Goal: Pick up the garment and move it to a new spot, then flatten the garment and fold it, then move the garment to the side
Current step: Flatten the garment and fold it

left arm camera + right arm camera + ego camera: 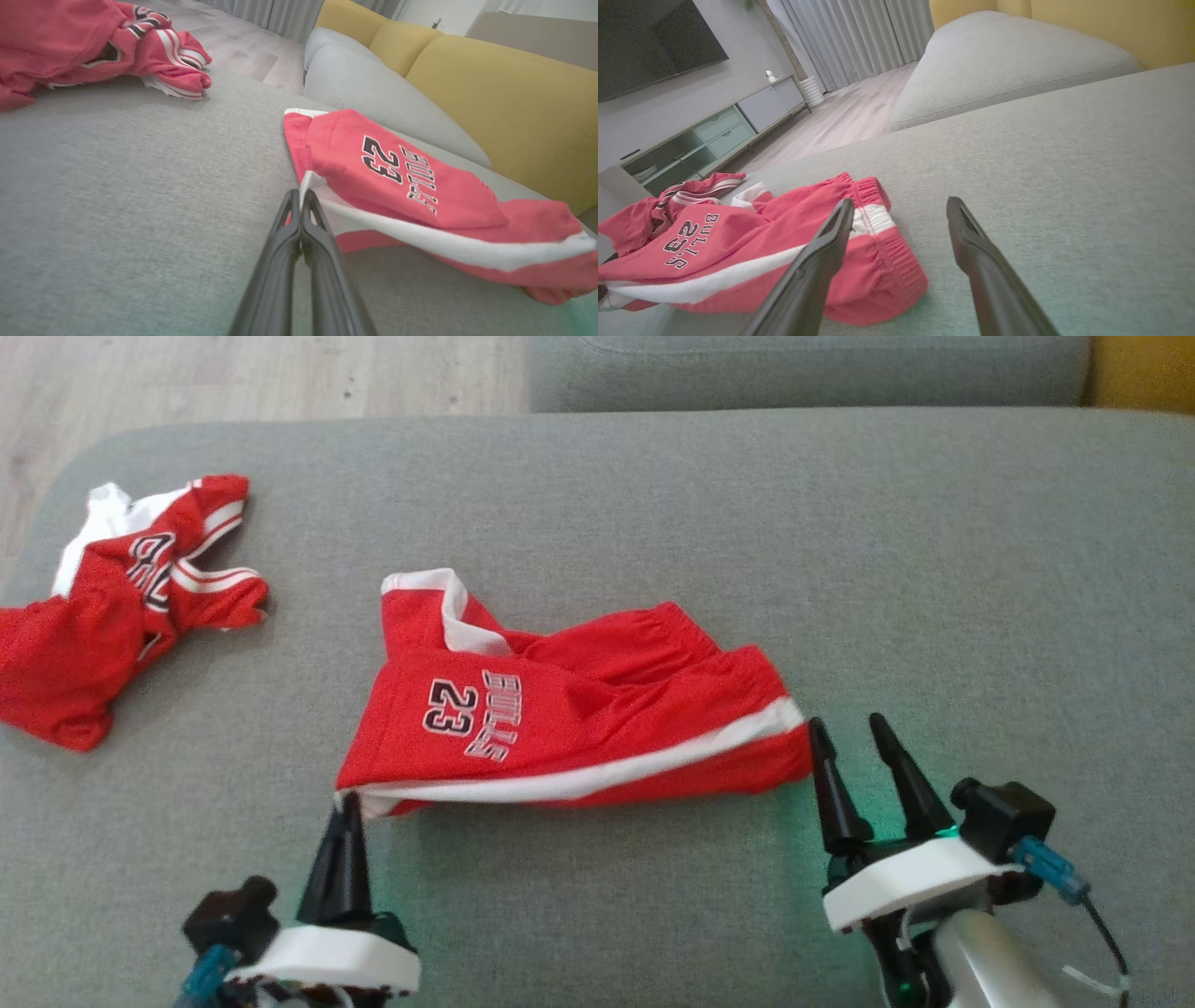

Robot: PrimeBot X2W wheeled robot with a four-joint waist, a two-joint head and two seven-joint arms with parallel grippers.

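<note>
Two red garments are lying on the grey sofa seat (747, 523). The shorts (569, 709) printed with a 23 are sitting around the middle, a little toward the near edge. A crumpled jersey (121, 616) is resting well apart from them, by the left edge near the far-left corner.

You are working the shorts. Your left hand (347, 803) is pinching their near-left corner, fingers pressed together on the white-trimmed hem, and that corner is rising slightly off the seat. Gripping at a corner makes sense here, since it is giving you an anchor for pulling the cloth taut.

Your right hand (847, 721) is standing with fingers spread wide and holding nothing. It is pointing at the opposite end, where the gathered waistband (873, 219) is bunching up; one finger is sitting at that edge, the other over bare seat beside it. To my eye you are lining it up for a second corner grip, so both ends can lift together.

The shorts are lying rumpled, with one leg folded back, so flattening and folding are not yet done.
</note>
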